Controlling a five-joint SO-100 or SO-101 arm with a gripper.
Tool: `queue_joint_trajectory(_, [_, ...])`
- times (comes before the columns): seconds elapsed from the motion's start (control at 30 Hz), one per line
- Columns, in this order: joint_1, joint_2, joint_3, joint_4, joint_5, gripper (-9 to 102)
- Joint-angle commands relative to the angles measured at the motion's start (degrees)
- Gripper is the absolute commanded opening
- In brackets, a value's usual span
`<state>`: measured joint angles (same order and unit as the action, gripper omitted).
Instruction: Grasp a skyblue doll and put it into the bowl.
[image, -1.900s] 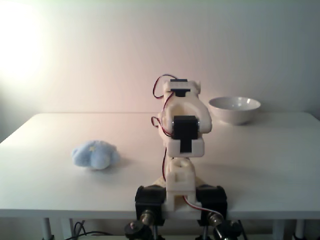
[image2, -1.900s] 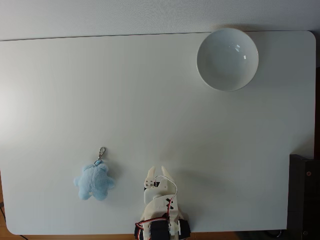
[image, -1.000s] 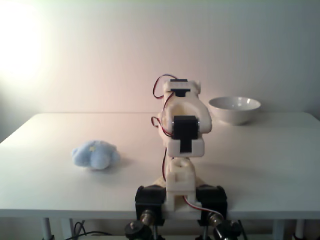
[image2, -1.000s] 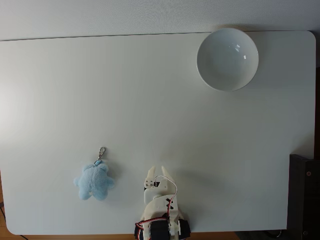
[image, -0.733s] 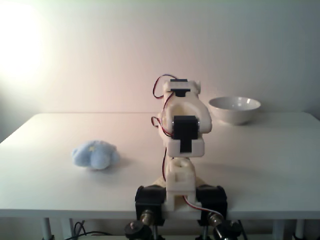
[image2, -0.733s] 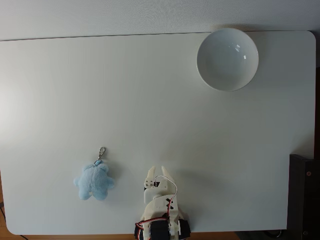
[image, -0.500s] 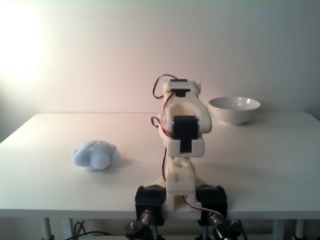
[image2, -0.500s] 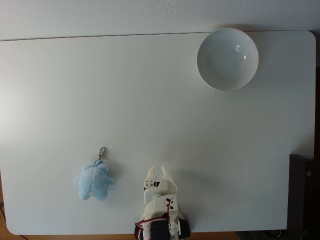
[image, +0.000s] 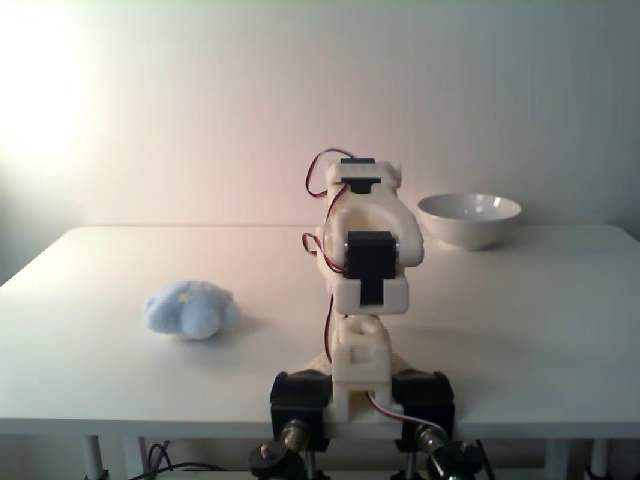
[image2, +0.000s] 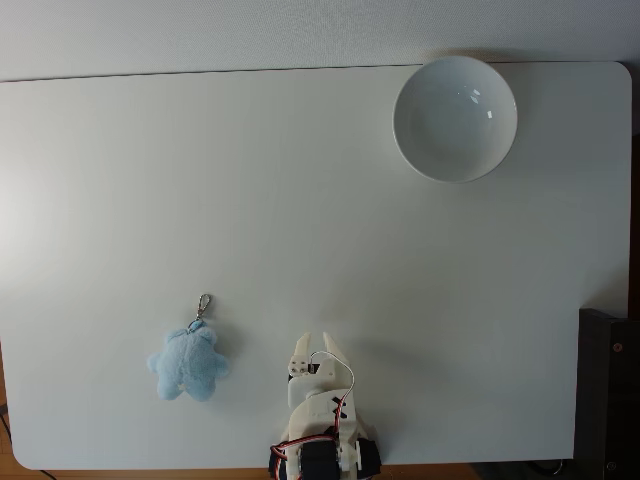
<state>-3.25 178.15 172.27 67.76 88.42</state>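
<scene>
White laminate covers the table (image2: 300, 200), a broad rectangle with rounded corners that carries everything else; no brand names, labels or writing can be read on anything in either fixed view. The arm (image: 365, 270), made of white printed plastic with black motor blocks and thin red wires, sits folded up on its base at the middle of the table's near edge. Seen from above, its gripper (image2: 313, 346) points toward the far edge, the two pointed fingertips spread slightly apart with nothing between them, so the jaws stand a little open and empty. The bowl (image2: 455, 118) is glossy white ceramic, round, with a wide rim narrowing to a smaller base; it sits in the far corner of the table, on the right in both fixed views (image: 469, 218), well apart from the arm, and its inside is bare with small glints of light. The skyblue doll (image2: 188, 363) is a small, fluffy, pale-blue plush with a lumpy, roughly star-like outline, lying flat near the table's near edge, to the left of the arm and apart from it. From the front it looks like a soft rounded mound with a faint yellowish mark on top (image: 191, 308). A small metal clasp (image2: 203, 303) extends from the doll toward the far edge.
</scene>
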Motion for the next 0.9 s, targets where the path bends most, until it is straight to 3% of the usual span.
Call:
queue_joint_trajectory(0.0, [0.3,17.1,-0.4,-0.1,-0.2,8])
queue_joint_trajectory(0.43, [0.4,17.1,-1.2,-0.7,-0.4,10])
queue_joint_trajectory(0.87, [4.7,17.0,-1.8,-0.7,0.3,46])
